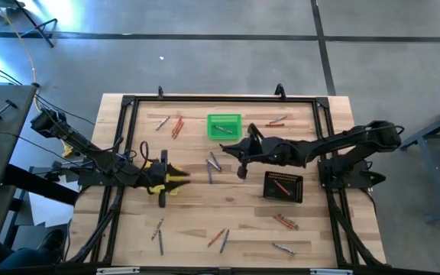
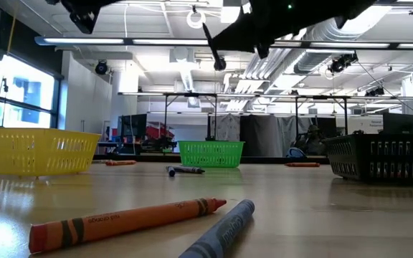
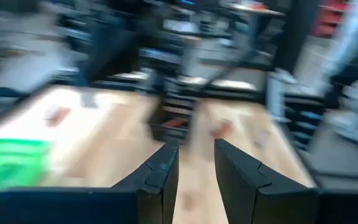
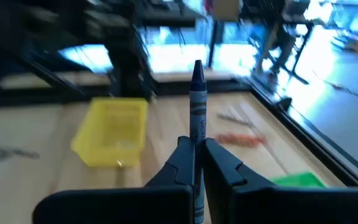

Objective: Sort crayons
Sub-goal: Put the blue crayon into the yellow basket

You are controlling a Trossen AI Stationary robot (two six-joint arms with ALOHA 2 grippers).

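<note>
a blue-grey crayon [image 4: 197, 93] is pinched in the right gripper [image 4: 197, 163], sticking out past the fingertips, up in the air just below the green basket [image 1: 224, 126] in the high view. other crayons [image 1: 177, 125] lie scattered on the table [image 1: 189, 221] all around that basket. left gripper [image 3: 195, 163] hangs over the yellow basket [image 1: 159, 177], left of the green one, jaws apart and empty.

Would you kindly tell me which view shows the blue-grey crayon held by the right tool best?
The right wrist view: the blue-grey crayon stands clamped in the right tool, label visible. The low view shows a dark silhouette overhead, the high view barely shows it, the left wrist view nothing.
</note>
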